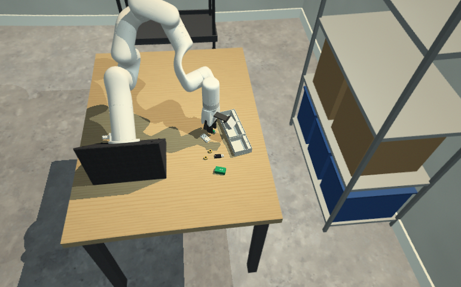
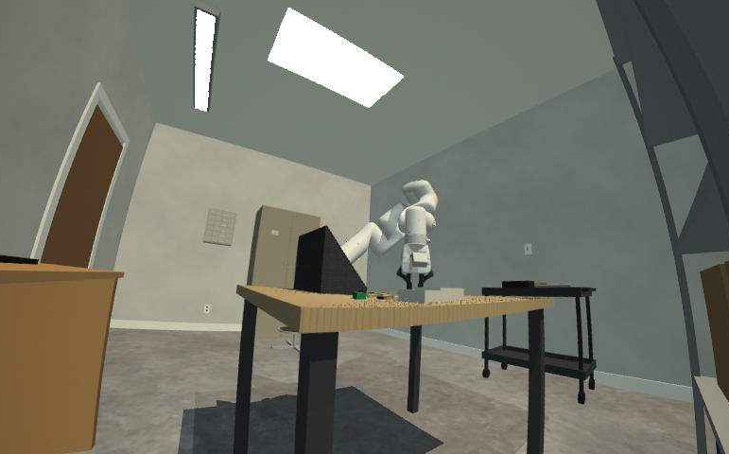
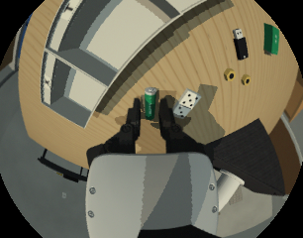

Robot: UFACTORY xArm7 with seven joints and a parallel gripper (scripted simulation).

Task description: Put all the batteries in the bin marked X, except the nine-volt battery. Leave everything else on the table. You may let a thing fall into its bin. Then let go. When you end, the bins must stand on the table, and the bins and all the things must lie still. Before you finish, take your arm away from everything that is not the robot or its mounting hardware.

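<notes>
Green cylindrical battery (image 3: 151,103), silver cap, lying flat

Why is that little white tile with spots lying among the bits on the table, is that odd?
Yes, slightly. The domino sits among electronics: a green battery, a USB stick, a green nine-volt battery and two small rings. Nothing looks spilled, tipped or broken; the bins stand level.

Arm bent over from its base, wrist pointed straight down. Claw (image 3: 147,118) hung low above the desk (image 1: 161,199), fingers partly open, nothing gripped between them.
</notes>
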